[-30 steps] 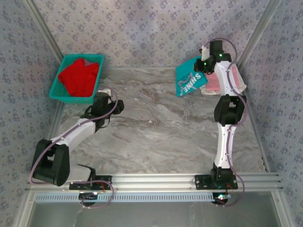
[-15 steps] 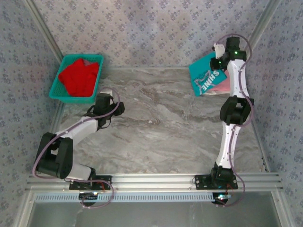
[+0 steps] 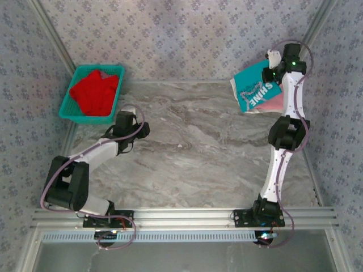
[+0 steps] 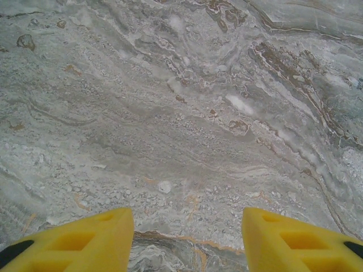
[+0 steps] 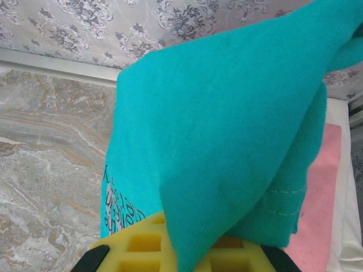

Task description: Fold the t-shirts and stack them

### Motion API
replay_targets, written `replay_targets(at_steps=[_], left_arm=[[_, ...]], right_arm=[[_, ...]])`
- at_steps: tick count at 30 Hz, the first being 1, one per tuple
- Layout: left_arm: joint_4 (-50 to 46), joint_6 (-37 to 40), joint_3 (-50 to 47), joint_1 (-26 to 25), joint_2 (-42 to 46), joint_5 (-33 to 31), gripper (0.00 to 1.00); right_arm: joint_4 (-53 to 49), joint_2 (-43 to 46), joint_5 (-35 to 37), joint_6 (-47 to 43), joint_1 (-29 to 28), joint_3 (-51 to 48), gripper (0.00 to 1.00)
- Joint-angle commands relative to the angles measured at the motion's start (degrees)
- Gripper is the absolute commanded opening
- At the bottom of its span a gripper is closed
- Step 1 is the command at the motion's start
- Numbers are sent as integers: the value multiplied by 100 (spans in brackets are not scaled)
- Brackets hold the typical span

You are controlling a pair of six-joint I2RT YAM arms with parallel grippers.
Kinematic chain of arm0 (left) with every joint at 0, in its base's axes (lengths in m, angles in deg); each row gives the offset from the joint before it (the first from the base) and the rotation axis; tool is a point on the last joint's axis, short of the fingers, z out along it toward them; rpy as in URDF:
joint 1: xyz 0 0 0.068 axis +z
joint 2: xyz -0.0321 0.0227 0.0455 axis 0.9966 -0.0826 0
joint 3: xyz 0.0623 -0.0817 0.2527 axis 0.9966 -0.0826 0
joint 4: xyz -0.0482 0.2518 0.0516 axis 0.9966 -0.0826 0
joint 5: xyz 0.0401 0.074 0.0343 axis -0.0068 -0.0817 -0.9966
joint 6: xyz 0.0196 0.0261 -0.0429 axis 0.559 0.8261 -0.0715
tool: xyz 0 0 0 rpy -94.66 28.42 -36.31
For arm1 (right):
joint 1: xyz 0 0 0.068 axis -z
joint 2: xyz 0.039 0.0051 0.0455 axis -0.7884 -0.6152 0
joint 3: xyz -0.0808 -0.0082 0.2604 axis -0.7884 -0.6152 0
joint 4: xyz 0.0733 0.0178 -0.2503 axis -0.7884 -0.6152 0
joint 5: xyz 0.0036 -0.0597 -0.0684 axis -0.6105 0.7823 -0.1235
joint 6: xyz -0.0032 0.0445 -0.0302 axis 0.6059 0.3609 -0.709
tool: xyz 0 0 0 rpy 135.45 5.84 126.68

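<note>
Progress?
Folded teal cloth t-shirt point(image 3: 258, 93) hangs clamped in the right gripper point(image 5: 184, 252) above the flat pink t-shirt point(image 3: 274, 103), far right.
Remaining?
Crumpled red t-shirt point(image 3: 93, 93) in teal mesh basket point(image 3: 67, 109); left gripper point(image 4: 187, 238) gapes, empty.

Teal SHINE tee point(image 3: 257, 92) is folded up, pinched in my right gripper point(image 5: 187, 252), dangling above the pink tee point(image 3: 276, 103) lying flat at the table's point(image 3: 187, 147) far right. Red one point(image 3: 93, 93) sits crumpled in the basket point(image 3: 68, 107).
</note>
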Motion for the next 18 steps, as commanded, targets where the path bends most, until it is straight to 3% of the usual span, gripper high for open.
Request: replay_targets(at_steps=[1,18], left_arm=[[-104,113,260,24,-38,-8,53],[-472,324,367,120,170,-114,54]], right_arm=[[362,-230,-45,-160,167,225,0],[1362,-863,331,100,519,77,0]])
